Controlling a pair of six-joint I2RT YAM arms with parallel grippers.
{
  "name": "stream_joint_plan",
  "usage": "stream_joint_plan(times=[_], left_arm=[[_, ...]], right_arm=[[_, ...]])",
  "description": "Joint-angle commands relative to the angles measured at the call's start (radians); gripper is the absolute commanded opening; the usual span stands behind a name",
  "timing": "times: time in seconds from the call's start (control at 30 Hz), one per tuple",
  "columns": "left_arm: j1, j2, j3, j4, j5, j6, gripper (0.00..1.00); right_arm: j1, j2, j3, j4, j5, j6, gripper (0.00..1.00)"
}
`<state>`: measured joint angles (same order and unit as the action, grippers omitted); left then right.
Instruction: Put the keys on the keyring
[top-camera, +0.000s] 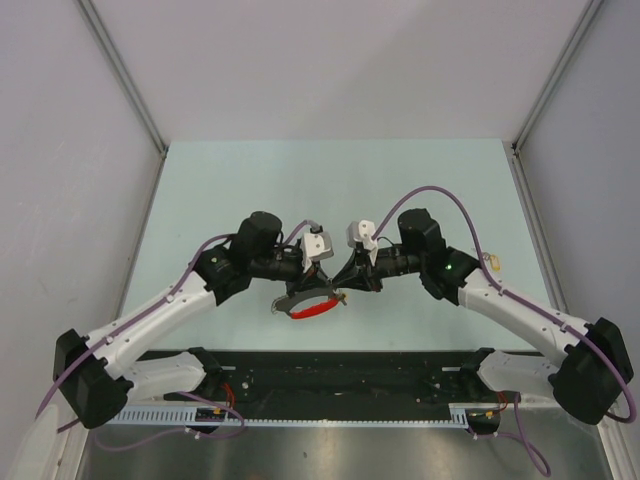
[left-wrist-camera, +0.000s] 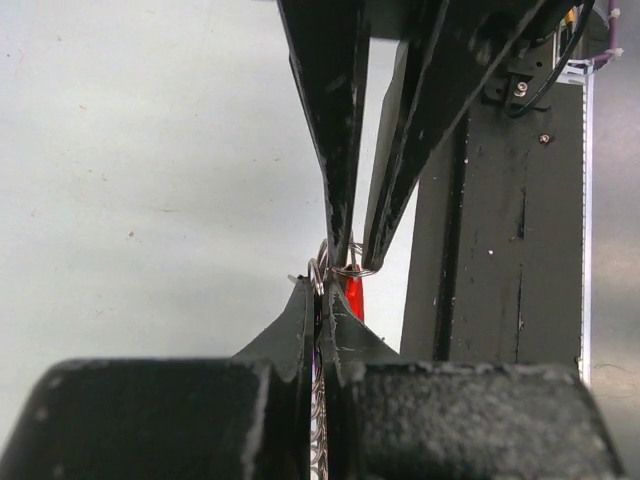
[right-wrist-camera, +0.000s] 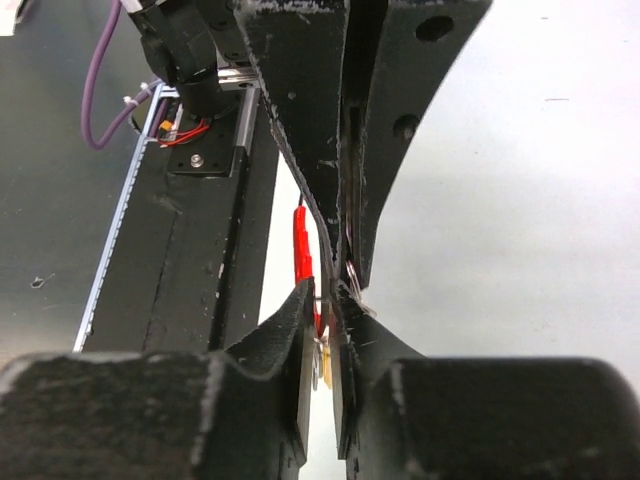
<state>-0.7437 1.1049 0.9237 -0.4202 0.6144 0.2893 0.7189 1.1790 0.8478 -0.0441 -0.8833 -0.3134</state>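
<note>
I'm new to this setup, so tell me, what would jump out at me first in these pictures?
Two black grippers meet tip to tip over the near middle of the pale green table: the left gripper and the right gripper. Pinched between them is a thin silver keyring with a bright red band, and a yellowish bit, likely a key, hangs below the right gripper's fingers.

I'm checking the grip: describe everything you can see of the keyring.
The keyring is a thin silver wire ring on a short grey strap with a curved red band. The left fingers pinch it at the ring; strap and band trail toward the near edge. The right fingers, above what looks like a yellow key, touch the ring.
</note>
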Motion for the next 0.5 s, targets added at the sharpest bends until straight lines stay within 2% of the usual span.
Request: stream_joint_plan(times=[0.0, 0.17, 0.47], left_arm=[[0.006, -0.047, 0.017, 0.008, 0.094, 0.051, 0.0], [0.006, -0.051, 0.018, 0.005, 0.136, 0.071, 0.0], [0.006, -0.045, 0.024, 0.004, 0.14, 0.065, 0.0]], right_arm=[[-0.012, -0.07, 0.025, 0.016, 0.09, 0.019, 0.19], [-0.013, -0.064, 0.023, 0.016, 0.127, 0.002, 0.26], [0.017, -0.032, 0.025, 0.015, 0.096, -0.021, 0.27]])
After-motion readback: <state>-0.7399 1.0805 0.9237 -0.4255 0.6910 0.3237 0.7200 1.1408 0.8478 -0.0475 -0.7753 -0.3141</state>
